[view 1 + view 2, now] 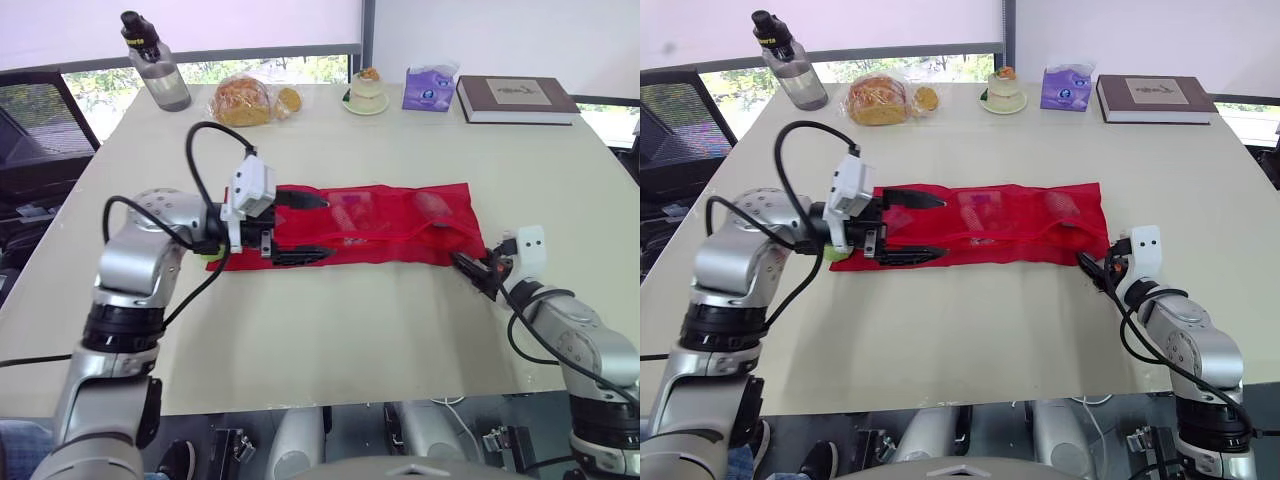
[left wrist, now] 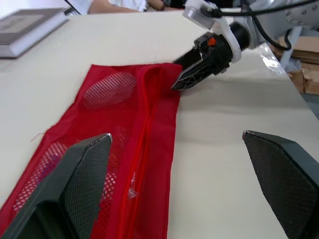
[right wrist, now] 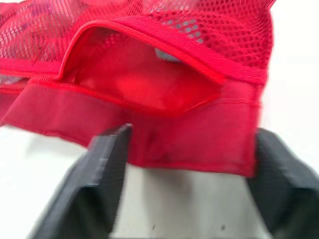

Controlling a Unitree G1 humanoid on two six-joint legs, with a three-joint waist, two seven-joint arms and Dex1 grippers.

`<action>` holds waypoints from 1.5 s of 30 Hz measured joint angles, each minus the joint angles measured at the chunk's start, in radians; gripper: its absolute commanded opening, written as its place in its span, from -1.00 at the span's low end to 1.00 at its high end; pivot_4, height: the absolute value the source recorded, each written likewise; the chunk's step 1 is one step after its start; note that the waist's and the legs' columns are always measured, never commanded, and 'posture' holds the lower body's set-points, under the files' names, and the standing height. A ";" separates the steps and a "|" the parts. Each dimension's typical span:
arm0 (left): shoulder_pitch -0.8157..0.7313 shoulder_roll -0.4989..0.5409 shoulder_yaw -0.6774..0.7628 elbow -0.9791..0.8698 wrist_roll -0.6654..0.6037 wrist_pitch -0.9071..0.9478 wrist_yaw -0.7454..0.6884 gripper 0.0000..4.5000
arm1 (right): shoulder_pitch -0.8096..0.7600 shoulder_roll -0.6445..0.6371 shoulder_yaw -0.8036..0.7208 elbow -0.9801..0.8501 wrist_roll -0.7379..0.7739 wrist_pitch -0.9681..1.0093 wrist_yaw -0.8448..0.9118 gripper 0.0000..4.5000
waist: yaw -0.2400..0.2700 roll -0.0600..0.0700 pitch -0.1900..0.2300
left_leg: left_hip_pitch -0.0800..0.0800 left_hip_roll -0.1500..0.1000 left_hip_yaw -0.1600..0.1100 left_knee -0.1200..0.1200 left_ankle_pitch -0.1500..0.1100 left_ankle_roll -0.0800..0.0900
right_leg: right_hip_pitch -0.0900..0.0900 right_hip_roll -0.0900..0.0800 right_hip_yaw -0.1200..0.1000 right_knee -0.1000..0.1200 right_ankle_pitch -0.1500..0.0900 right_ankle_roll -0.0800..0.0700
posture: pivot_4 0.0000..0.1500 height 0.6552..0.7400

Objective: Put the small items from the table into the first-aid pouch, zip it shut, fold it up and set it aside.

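A red mesh pouch (image 1: 390,225) is laid out flat on the table (image 1: 350,330), its long side running from the robot's left to its right. Pale items are seen through the mesh in the pouch's middle and toward its right end; what they are cannot be told. At that right end the zip is seen undone in the right wrist view, the mesh lip standing up off the solid red backing so that the mouth gapes.

The left claw (image 1: 327,228) is held over the pouch's left end with its two black fingers spread wide, one above the far edge of the pouch and one above the near edge; nothing is gripped between them. A bit of something green (image 1: 830,254) is seen just off the pouch's left end, under the left wrist, too hidden to be named.

The right claw (image 1: 468,264) is set low at the pouch's near right corner. Its fingers are parted, and the hemmed end of the pouch is seen lying between them in the right wrist view.

Well beyond the pouch, along the table's far edge, are ranged a clear water bottle (image 1: 155,65), a bagged loaf (image 1: 243,100), a small dessert on a saucer (image 1: 367,92), a purple tissue pack (image 1: 430,88) and a dark book (image 1: 515,98).
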 measured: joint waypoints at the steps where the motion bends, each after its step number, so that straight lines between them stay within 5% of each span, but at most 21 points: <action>1: 0.008 0.009 0.014 -0.017 -0.021 0.013 0.010 1.00 | 0.000 -0.002 -0.003 0.003 -0.008 0.000 -0.010 -0.49 | 0.001 0.000 0.000 | 0.000 0.000 0.000 0.000 0.000 0.000 | 0.000 0.000 0.000 0.000 0.000 0.000 | 1.00 1.00; 4: 0.008 0.015 0.029 -0.030 -0.059 0.029 0.015 1.00 | 0.000 -0.016 -0.001 0.003 -0.031 0.002 -0.033 -0.99 | 0.005 0.000 0.000 | 0.000 0.000 0.001 0.001 0.000 0.000 | 0.000 -0.001 0.000 0.000 0.000 0.000 | 1.00 1.00; 18: -0.021 0.018 -0.005 -0.045 -0.113 0.033 0.019 1.00 | 0.048 -0.190 -0.079 0.090 -0.266 -0.025 -0.209 -0.99 | 0.022 0.000 0.000 | -0.001 -0.002 0.002 0.001 0.000 0.000 | 0.000 -0.002 0.001 -0.001 0.000 0.001 | 1.00 1.00; 23: -0.024 0.020 -0.004 -0.046 -0.121 0.039 0.030 1.00 | 0.085 -0.199 -0.116 0.090 -0.297 -0.049 -0.215 0.21 | 0.024 0.000 0.000 | -0.001 -0.002 0.002 0.001 0.000 0.000 | 0.000 -0.001 0.001 -0.001 0.000 0.001 | 1.00 1.00; 27: -0.012 0.024 -0.001 -0.046 -0.126 0.047 0.052 1.00 | 0.141 -0.235 -0.150 0.064 -0.292 -0.074 -0.156 0.97 | 0.023 0.000 0.000 | 0.000 -0.002 0.003 0.000 0.000 0.000 | 0.000 -0.001 0.001 -0.001 0.000 0.001 | 1.00 1.00; 35: 0.083 0.051 0.049 0.043 -0.101 0.077 0.164 1.00 | 0.314 -0.320 -0.303 -0.108 -0.116 -0.187 0.168 0.99 | 0.011 0.000 0.000 | 0.001 -0.001 0.003 0.000 0.000 0.000 | 0.001 -0.001 0.001 -0.001 0.000 0.001 | 1.00 1.00; 45: 0.047 0.038 0.064 0.341 -0.056 0.174 0.291 1.00 | 0.242 -0.330 -0.313 -0.366 0.237 -0.163 0.342 0.99 | 0.005 0.000 0.000 | 0.000 0.000 0.001 0.001 0.000 0.000 | 0.001 -0.001 -0.001 -0.001 -0.001 0.001 | 1.00 1.00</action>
